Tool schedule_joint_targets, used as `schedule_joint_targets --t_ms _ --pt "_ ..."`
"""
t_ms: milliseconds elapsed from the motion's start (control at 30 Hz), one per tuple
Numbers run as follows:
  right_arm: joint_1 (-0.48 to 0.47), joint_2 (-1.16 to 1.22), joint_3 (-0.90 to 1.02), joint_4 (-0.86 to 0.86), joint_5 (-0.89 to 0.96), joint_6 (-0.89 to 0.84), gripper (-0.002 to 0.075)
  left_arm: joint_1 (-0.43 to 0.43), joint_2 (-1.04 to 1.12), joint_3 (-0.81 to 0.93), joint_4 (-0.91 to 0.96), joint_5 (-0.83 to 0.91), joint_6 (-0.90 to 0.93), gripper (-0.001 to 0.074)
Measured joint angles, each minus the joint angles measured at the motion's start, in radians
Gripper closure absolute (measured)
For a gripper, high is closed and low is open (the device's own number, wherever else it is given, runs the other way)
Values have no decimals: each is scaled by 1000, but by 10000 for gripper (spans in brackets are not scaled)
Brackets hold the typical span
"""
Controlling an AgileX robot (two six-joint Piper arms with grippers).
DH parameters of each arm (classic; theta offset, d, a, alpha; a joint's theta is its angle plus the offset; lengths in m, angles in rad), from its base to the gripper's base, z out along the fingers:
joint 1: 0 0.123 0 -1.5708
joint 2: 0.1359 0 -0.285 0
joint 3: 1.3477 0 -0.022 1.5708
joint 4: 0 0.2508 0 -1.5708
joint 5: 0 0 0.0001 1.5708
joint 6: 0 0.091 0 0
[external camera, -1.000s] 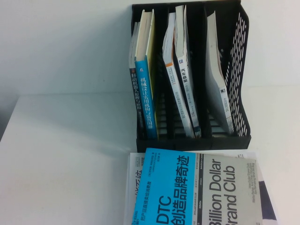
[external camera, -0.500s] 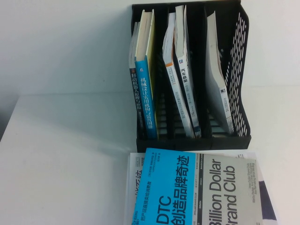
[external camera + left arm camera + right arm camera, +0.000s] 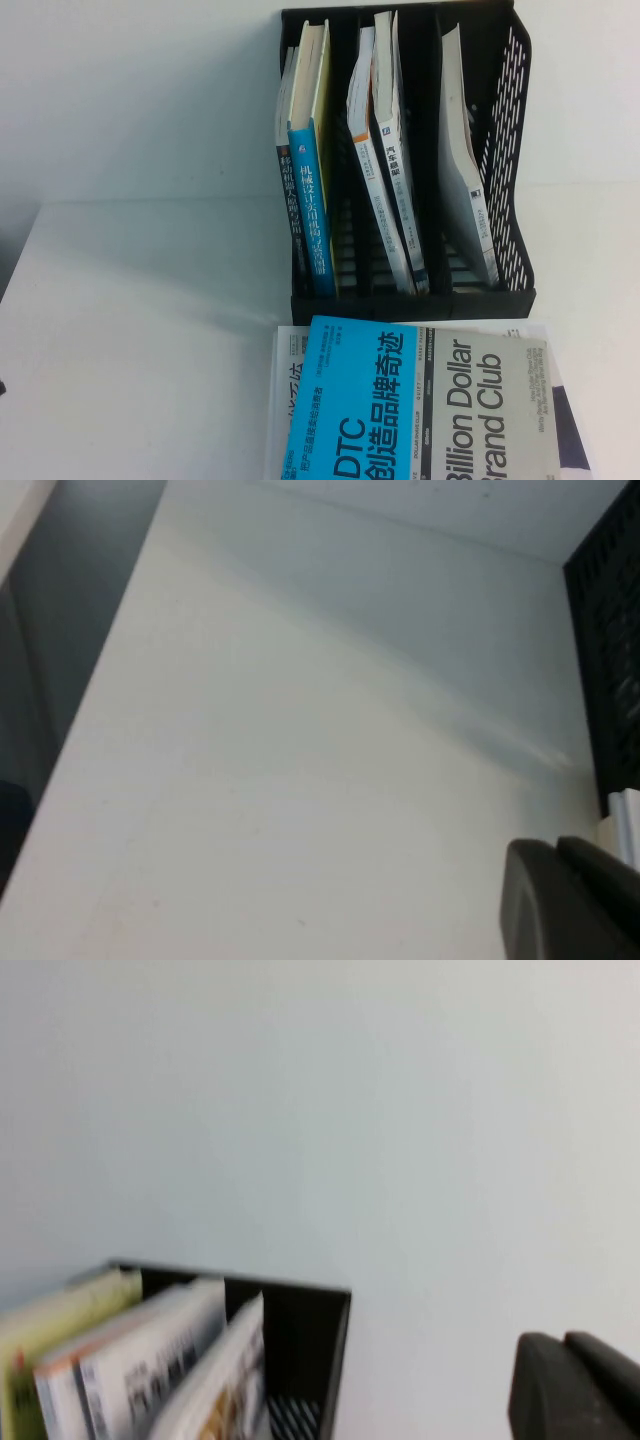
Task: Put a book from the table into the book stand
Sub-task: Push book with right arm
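Observation:
The book [image 3: 420, 410], half bright blue and half grey with "DTC" and "Billion Dollar Brand Club", lies flat on the white table [image 3: 150, 330] just in front of the black book stand [image 3: 510, 290]. The stand holds several upright books in its three slots. Neither gripper shows in the high view. In the left wrist view my left gripper [image 3: 555, 852] is shut and empty over the bare table [image 3: 300, 760], with the stand [image 3: 610, 660] off to one side. In the right wrist view my right gripper [image 3: 562, 1345] is shut and empty, raised near the stand's top [image 3: 300, 1330].
A white book [image 3: 283, 370] lies under the blue and grey one, sticking out on its left. A white wall rises behind the stand. The table's left edge [image 3: 25, 250] runs close to the high view's left border.
A small dark sliver has appeared at the left edge of the high view. The books and the stand have not moved.

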Motion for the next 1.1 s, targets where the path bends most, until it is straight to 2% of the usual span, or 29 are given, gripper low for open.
schedule_joint_targets --t_ms 133,233,367,467,500,600,800,1100 --pt "0 26 58 -310 68 -8 729 0 3 0 -76 -13 52 738" --pt "0 92 78 -626 149 60 729 0 7 0 -118 -27 134 738" --pt "0 208 82 -1028 246 506 729 0 9 0 -158 -34 204 738" --pt "0 299 72 -1214 348 888 729 0 12 0 -190 -34 235 738" --pt "0 334 57 -1233 390 974 729 0 14 0 -205 -34 250 738" --pt "0 400 -7 -1186 511 1087 729 0 35 0 -290 -34 333 738" --pt "0 449 -75 -1018 615 1101 729 0 113 -28 -487 2 464 738" --pt "0 449 -41 -701 609 811 729 -1 282 -90 -714 49 631 738"
